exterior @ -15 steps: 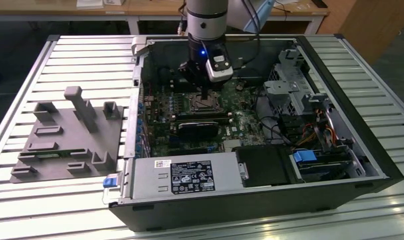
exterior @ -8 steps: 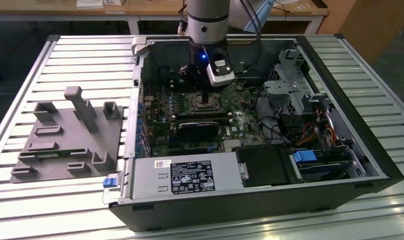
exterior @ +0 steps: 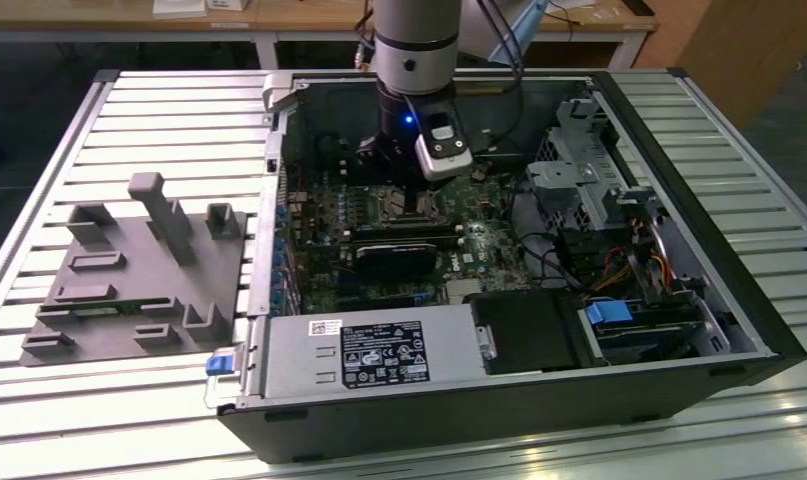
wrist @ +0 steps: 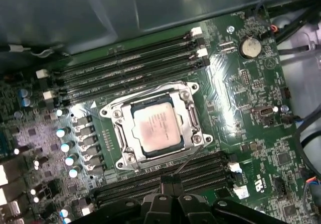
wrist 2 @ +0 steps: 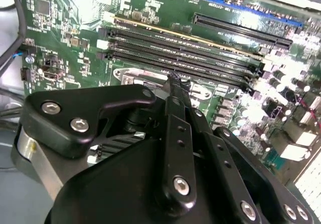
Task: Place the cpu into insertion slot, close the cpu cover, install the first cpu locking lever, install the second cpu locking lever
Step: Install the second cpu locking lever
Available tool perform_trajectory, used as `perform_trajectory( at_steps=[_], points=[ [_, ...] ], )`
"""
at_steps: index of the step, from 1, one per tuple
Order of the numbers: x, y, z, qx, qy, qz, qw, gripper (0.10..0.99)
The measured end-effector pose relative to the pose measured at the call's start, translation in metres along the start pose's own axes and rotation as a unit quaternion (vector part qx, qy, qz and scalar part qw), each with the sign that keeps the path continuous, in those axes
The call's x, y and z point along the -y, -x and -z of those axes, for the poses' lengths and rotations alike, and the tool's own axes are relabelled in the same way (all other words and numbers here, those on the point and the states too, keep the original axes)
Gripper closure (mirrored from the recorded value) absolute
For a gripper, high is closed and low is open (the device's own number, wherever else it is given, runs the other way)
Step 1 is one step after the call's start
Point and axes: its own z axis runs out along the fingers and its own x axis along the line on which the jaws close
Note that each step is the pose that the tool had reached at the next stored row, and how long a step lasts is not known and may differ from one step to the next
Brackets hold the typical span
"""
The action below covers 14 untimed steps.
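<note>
Sitting in the slot [wrist: 156, 128], the cpu [wrist: 154, 127] lies flat with the cover [wrist: 188, 114] closed around it, memory slots [wrist: 125, 68] on both sides. Near it hangs the end effector [wrist: 170, 184], clenched on nothing. Everything sits inside a case [exterior: 723, 230] on the counter [exterior: 150, 110].

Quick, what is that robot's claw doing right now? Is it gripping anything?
Gripper: closed, holding nothing; it hangs just beside the cpu, which already sits in the insertion slot.
</note>
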Motion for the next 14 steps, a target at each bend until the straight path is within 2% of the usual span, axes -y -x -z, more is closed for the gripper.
perform_trajectory(
  at_steps=[4,8,11,14],
  points=[
    [0.0010,-0.0008,-0.0006,0.0005,0.0010,0.022,0.9998,0.984],
    [0.0047,-0.0037,-0.0018,0.0006,0.0026,0.031,0.9995,0.984],
    [0.0072,-0.0056,-0.0031,-0.0007,0.0078,0.035,0.9993,0.984],
    [0.0092,-0.0080,-0.0049,-0.0028,0.0171,0.042,0.9990,0.984]
  ],
)
